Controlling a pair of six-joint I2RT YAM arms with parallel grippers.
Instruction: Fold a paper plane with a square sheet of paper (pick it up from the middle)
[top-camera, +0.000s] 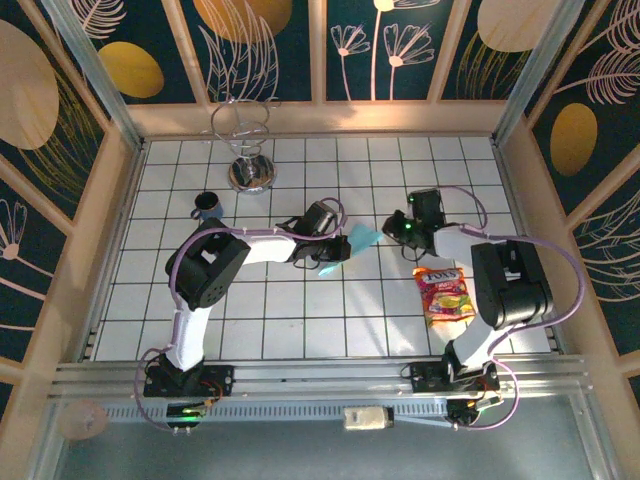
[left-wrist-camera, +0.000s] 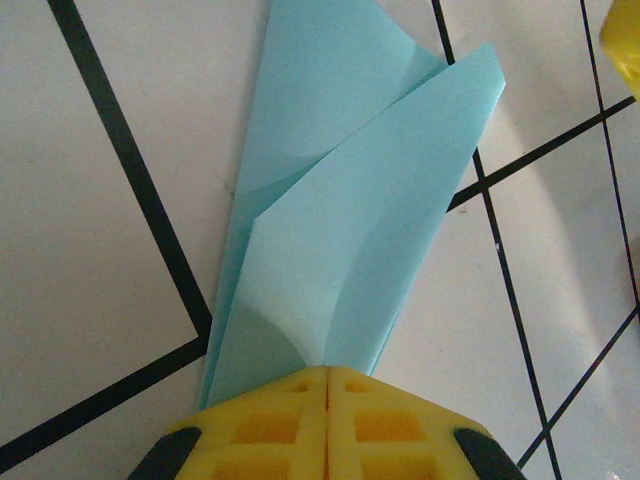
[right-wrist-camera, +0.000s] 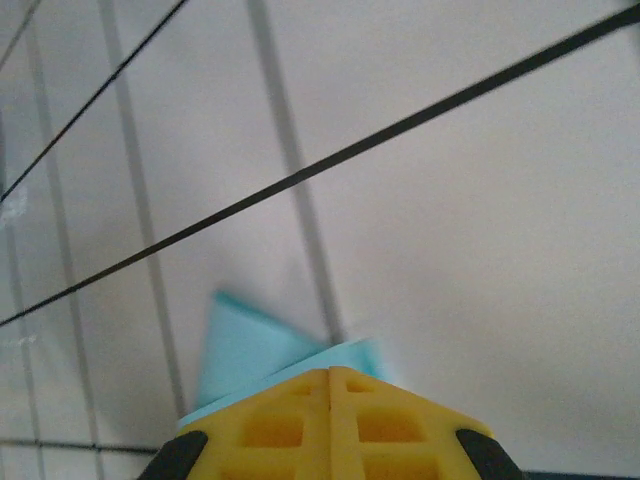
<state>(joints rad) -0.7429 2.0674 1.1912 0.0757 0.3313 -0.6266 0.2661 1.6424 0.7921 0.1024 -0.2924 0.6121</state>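
The left gripper (left-wrist-camera: 328, 375) is pinching the folded blue paper (left-wrist-camera: 350, 230) mid-table and the right gripper is close beside it, so that spot is looking crowded. A snack packet (top-camera: 447, 293) is lying beside the right arm (top-camera: 510, 285). A dark cup (top-camera: 207, 205) and a shiny wire stand (top-camera: 248, 150) are standing far back on the left. White tiles (top-camera: 300, 320) in front are lying open for passing.

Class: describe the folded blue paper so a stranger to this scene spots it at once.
On the white gridded table, look near its centre. The paper plane is pinched by the left end effector. It alone is pale blue and creased, unlike the orange-red snack packet.
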